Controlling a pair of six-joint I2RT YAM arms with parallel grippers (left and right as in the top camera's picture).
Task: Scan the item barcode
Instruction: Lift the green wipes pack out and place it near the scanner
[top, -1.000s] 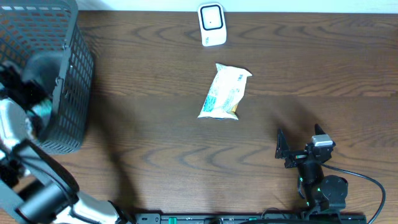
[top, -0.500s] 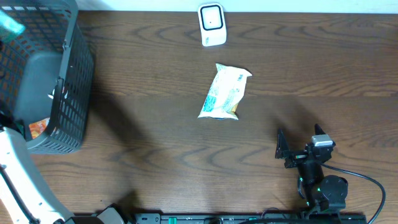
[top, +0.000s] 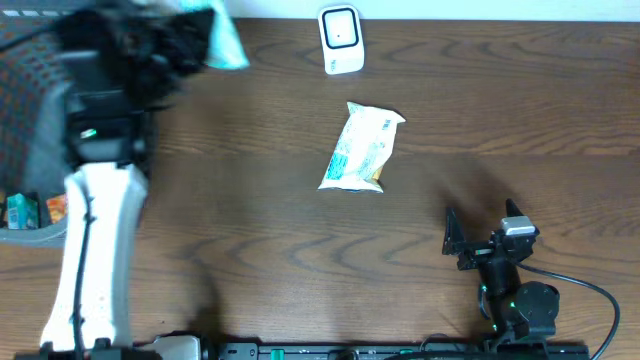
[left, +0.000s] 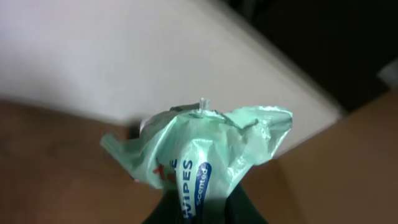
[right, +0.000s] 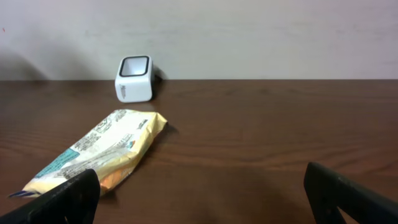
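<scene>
Over the wooden table, left gripper pinches a green wipes pack, apparently by its end

My brown table held a white scanner at the back, a bag near the middle, a basket far left.

Dark brown wooden table, wavy grain, matte finish. Pale off-white wall right behind far edge, plain, faintly mottled. Soft even light; blurred shadow patches on wood at left front and right of centre. Slight sheen on tabletop in right wrist view. In left wrist view, same pale wall, dark unlit area at upper right.
</scene>
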